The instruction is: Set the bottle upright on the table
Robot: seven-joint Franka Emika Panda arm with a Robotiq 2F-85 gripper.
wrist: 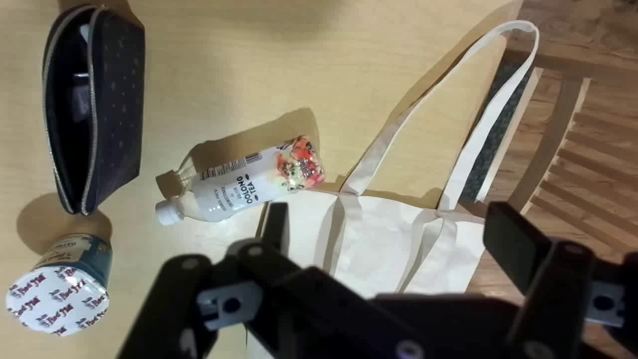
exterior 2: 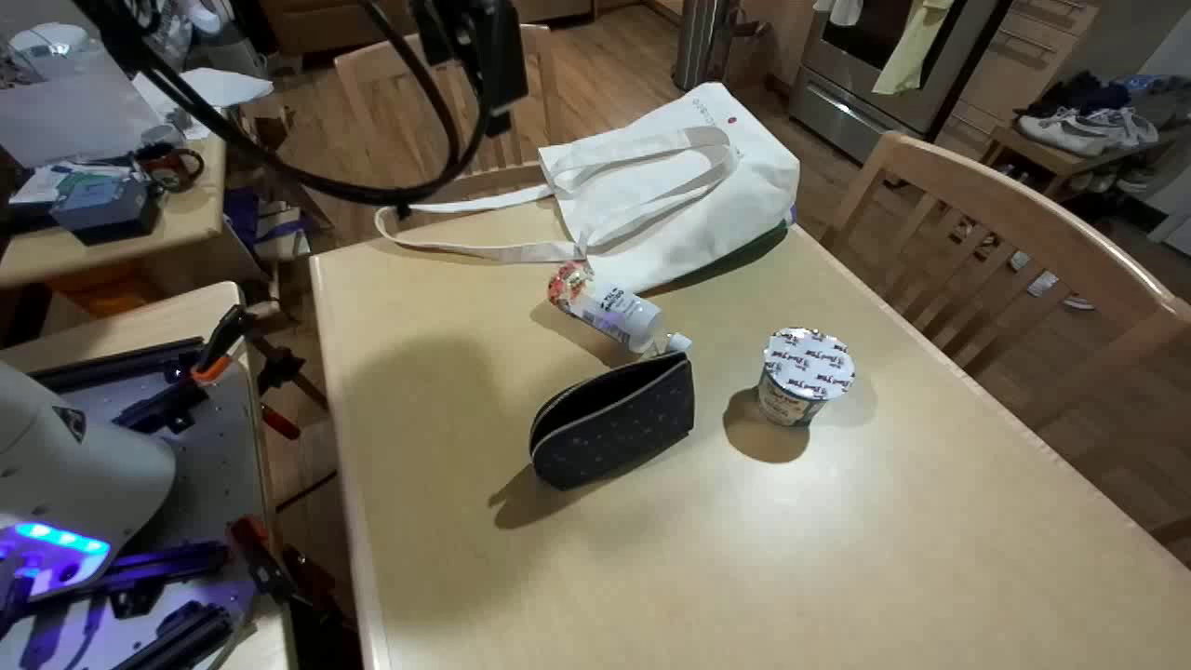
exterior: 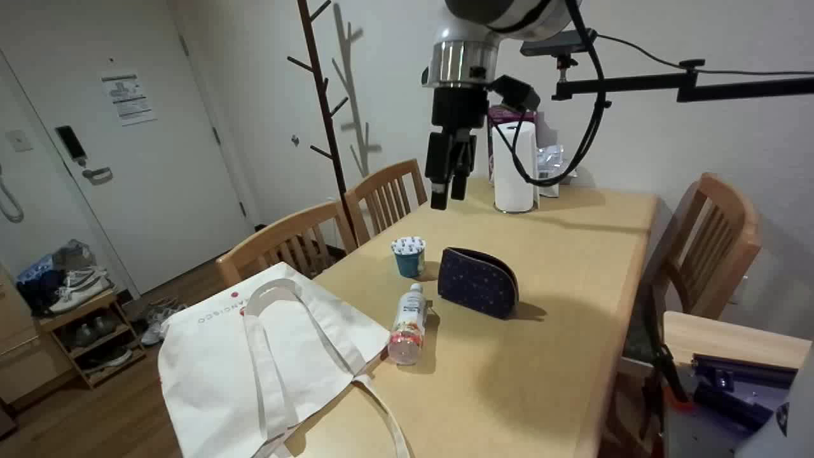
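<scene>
A pale wall and a white door back the room, over a wood floor. The tabletop, a long light-wood surface with a smooth tan face, fills the middle, wooden chairs around it. A white tote bag covers one corner, a strap looped out across the wood. Above hangs the claw, released, its two black fingers wide apart in the wrist view, the bag showing beneath the gap. A white paper roll stands upright, well apart from the smaller things. The dark pouch stands with its zipped top gaping, near the bottle and off to the side of its neck. The bottle lies on its side on the tabletop, between the bag and the pouch. In the wrist view its long axis runs at a shallow slant, the reddish printed base at the upper right, the neck at the lower left, the lettering face up. The base end is hemmed in by the bag's border just beside it; whether they touch I cannot tell. A teal cup with a printed white lid stands upright beyond the neck, beside the pouch. The pale cap points toward that cup.
</scene>
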